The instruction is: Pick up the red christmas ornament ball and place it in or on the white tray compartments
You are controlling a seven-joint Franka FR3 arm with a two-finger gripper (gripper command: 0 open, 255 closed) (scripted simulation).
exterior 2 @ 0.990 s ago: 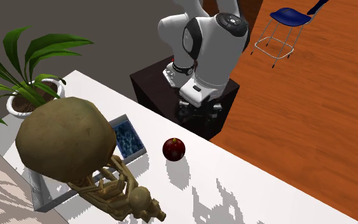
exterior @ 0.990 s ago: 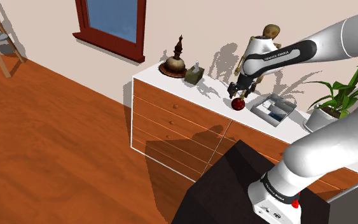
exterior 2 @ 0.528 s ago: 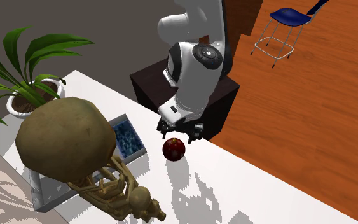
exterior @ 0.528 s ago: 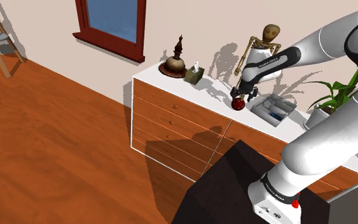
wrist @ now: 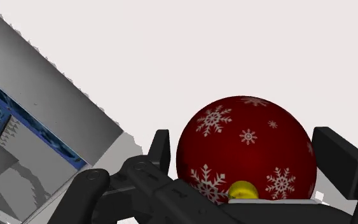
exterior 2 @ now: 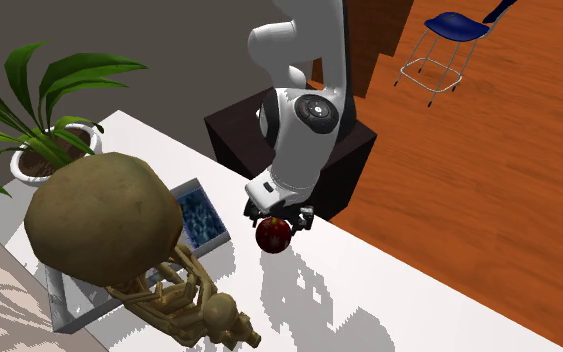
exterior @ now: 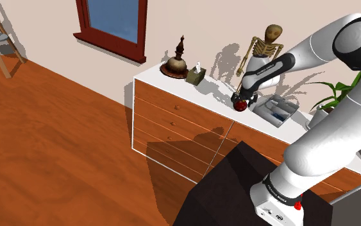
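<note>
Since a second ago the arm has come down, and the pincer (exterior: pixel 241 101) that hung above the ball now stands low around it. The red ornament ball (exterior: pixel 240 106) with white snowflakes and a yellow cap has not changed its place: it rests on the white surface (exterior: pixel 214 92) of the wooden drawer chest, just beside the white tray (exterior: pixel 286 114) but outside of it.

From the hand camera, the pincer (wrist: pixel 247 153) is open, with one black finger on each side of the ball (wrist: pixel 234 130). One finger shows a thin gap to the ball, and the other is very near or touching; I cannot tell which. The ball is not lifted. The grey-white wall of the tray (wrist: pixel 56 108) stands next to it, with a blue patterned inside.

In the second exterior view the pincer (exterior 2: pixel 275 220) covers the upper part of the ball (exterior 2: pixel 272 238), and the tray (exterior 2: pixel 225 236) lies to that view's left of it. A skeleton figure (exterior 2: pixel 104 225) fills the near foreground there, and a potted plant (exterior 2: pixel 29 110) stands behind the tray.
</note>
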